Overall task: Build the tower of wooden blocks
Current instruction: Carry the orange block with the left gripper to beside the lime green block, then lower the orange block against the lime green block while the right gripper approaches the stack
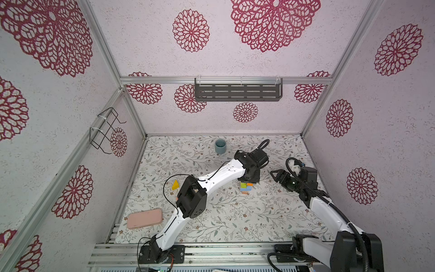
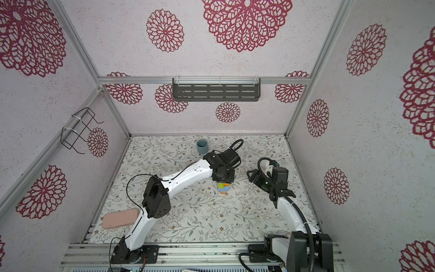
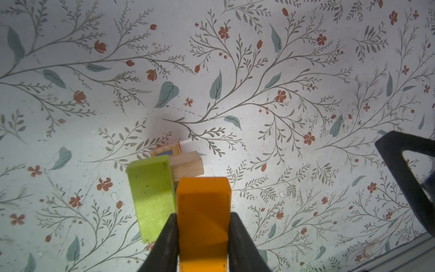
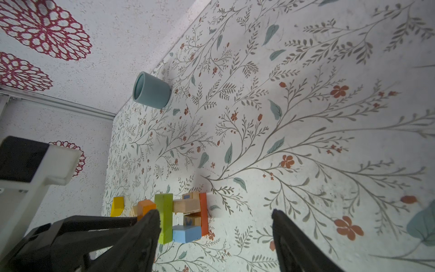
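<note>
Your left gripper (image 3: 203,216) pinches an orange block (image 3: 203,195) at the mid-table tower (image 1: 246,186), just beside its green block (image 3: 150,193). Your right gripper (image 4: 215,212), spread and empty, hovers near. Open mat (image 1: 235,219) surrounds them.

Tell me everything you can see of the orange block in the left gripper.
The orange block is a plain rectangular piece, evenly orange, smooth and painted-looking, with slightly softened edges and no markings. The left gripper is shut on it, clamping its two long sides, and its free end points away from the wrist. It is held at the top of the tower, right next to the green block. In the right wrist view it seems to meet the green block's side, but contact cannot be confirmed.
</note>
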Available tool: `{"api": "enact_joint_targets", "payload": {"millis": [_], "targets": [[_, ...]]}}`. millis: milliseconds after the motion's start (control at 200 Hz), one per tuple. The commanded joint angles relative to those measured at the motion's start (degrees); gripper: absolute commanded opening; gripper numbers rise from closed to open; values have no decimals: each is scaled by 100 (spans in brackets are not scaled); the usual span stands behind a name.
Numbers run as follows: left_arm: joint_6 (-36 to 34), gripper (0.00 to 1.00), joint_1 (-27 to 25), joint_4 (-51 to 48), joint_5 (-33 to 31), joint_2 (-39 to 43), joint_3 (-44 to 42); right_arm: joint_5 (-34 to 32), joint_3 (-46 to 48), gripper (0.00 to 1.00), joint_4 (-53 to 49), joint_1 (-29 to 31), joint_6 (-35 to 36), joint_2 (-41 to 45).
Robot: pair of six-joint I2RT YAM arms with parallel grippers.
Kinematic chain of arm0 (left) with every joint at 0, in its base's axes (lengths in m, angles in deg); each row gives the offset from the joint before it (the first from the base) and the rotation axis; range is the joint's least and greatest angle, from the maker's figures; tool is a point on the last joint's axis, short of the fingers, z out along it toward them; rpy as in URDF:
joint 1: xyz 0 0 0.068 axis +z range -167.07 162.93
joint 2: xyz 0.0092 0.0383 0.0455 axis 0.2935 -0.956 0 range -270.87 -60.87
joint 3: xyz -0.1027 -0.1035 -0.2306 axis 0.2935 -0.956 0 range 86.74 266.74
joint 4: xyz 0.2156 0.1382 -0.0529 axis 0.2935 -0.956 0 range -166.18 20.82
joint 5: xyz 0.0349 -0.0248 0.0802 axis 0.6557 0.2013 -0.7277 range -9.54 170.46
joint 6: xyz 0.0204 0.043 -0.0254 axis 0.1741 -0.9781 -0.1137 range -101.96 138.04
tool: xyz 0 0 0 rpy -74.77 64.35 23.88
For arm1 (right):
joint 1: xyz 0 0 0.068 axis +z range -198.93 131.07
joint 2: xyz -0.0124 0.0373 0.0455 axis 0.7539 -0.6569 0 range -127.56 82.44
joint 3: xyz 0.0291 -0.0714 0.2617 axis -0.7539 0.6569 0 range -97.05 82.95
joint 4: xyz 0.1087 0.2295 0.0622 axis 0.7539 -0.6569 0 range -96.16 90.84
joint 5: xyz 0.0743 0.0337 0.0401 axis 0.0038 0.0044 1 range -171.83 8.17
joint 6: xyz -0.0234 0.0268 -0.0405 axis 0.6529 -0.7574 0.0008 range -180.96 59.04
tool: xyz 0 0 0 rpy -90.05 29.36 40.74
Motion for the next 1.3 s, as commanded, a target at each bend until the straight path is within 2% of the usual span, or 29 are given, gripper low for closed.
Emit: {"api": "enact_joint_targets", "payload": {"millis": [0, 856, 1296], "targets": [[125, 25, 1, -15, -120, -92, 45, 100, 32, 78, 140, -37, -53, 167], [116, 25, 44, 17, -155, -220, 30, 135, 57, 78, 175, -37, -59, 153], [110, 28, 80, 14, -155, -244, 41, 152, 68, 78, 184, -37, -44, 153]]}}
